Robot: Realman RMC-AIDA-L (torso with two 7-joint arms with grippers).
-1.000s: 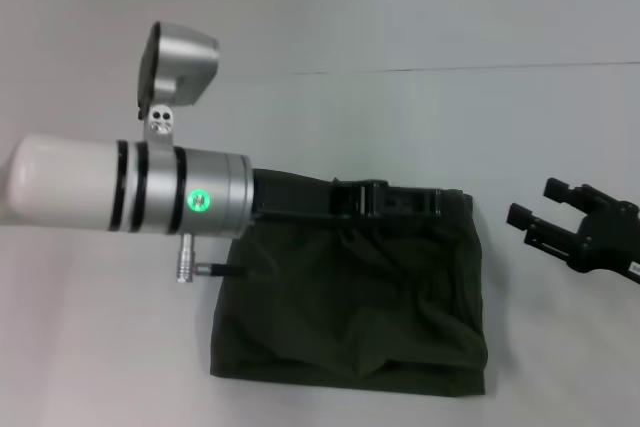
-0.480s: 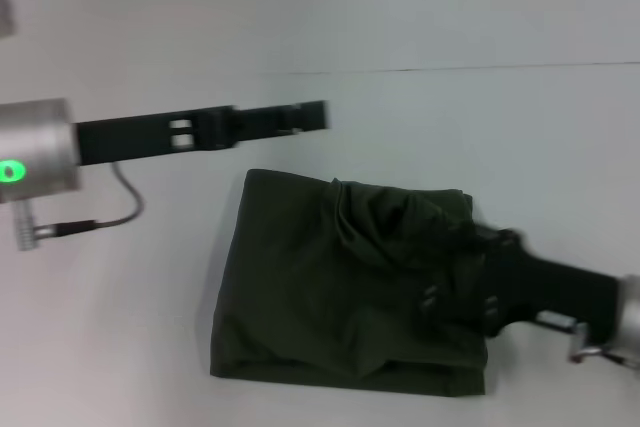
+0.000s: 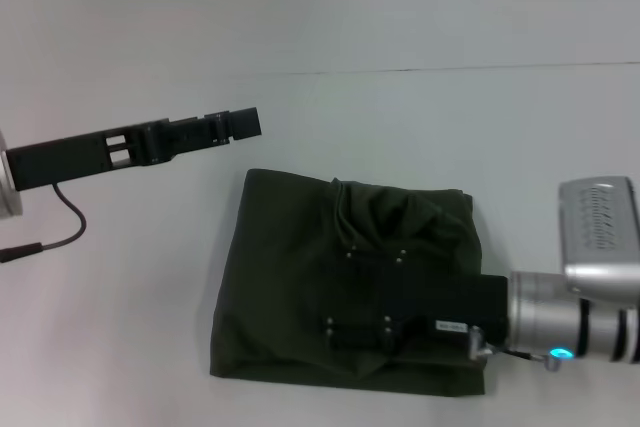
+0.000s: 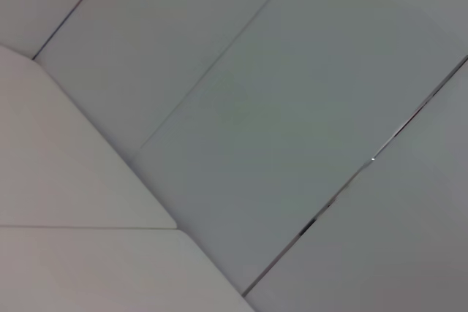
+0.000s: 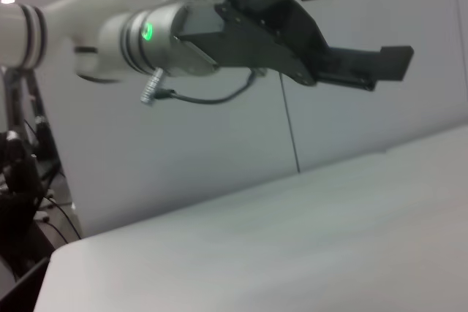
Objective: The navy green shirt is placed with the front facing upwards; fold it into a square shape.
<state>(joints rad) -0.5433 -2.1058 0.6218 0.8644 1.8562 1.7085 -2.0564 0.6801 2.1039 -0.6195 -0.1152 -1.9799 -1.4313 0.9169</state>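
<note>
Now we judge the navy green shirt (image 3: 300, 277), a near-square bundle on the tabletop (image 3: 520, 137), nearly folded; right pincer (image 3: 345, 292) lies over it, left pincer (image 3: 240, 124) hangs aside, neither grip discernible; next, flatten wrinkles.

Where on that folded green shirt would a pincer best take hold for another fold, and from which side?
Probably the navy green shirt is best gripped at a corner of its near edge, coming in from the robot's right, where the right pincer already lies across the cloth. That edge looks flat and straight; the far right part is bunched. The left pincer is off the shirt.
</note>
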